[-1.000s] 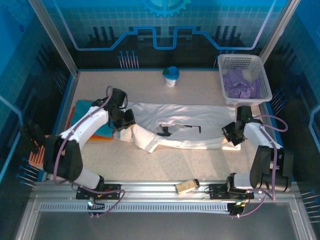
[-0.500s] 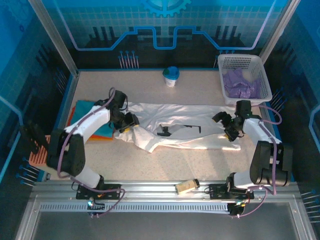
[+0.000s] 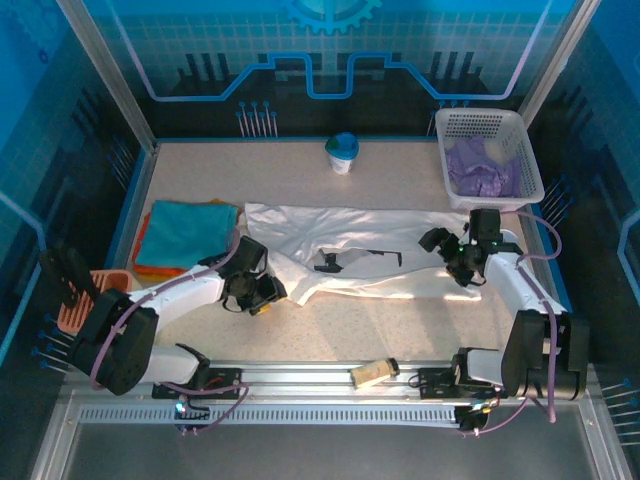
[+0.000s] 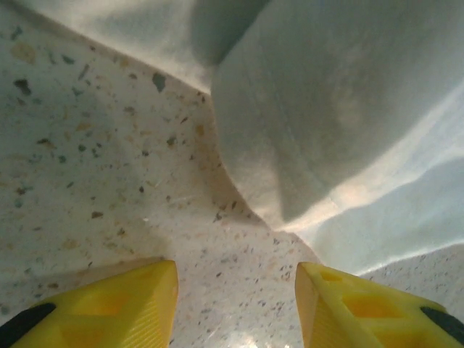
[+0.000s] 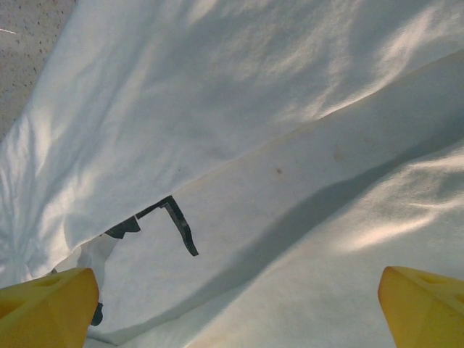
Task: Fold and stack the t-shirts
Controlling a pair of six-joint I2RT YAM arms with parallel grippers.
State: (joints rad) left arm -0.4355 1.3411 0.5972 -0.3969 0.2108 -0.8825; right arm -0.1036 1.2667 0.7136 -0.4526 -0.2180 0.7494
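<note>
- My left claw point(image 4: 235, 293) sits low over the table point(image 4: 94, 159). Its yellow fingers point(image 4: 116, 304) are part-way apart, with nothing between them but bare speckled surface.
- Just ahead of those fingers lies a rounded fold of the white t-shirt point(image 4: 326, 109). The fingers are apart from the cloth.
- Seen from above, my left claw point(image 3: 262, 297) is just beside the near left end of that shirt.
- My right claw point(image 5: 235, 304) is spread wide and grips nothing, with one yellow finger point(image 5: 43, 304) at each lower corner of its wrist view.
- White cloth lies beneath it, creased in long folds, with a dark mark point(image 5: 177, 225) at one folded edge.
- From above, my right claw point(image 3: 447, 250) is over the right end of the white t-shirt point(image 3: 350, 240). It does not touch the cloth.
- The shirt lies stretched left to right across the middle of the table.
- At the table's left side, a teal t-shirt point(image 3: 183, 230) lies flat on an orange t-shirt point(image 3: 145, 268), near the white one's left end.
- A pale purple t-shirt point(image 3: 478, 170) is bunched inside the white basket point(image 3: 442, 135) at the far right.
- A cup point(image 3: 342, 153) stands at the far edge, and a salmon tray point(image 3: 78, 305) sits at the near left.
</note>
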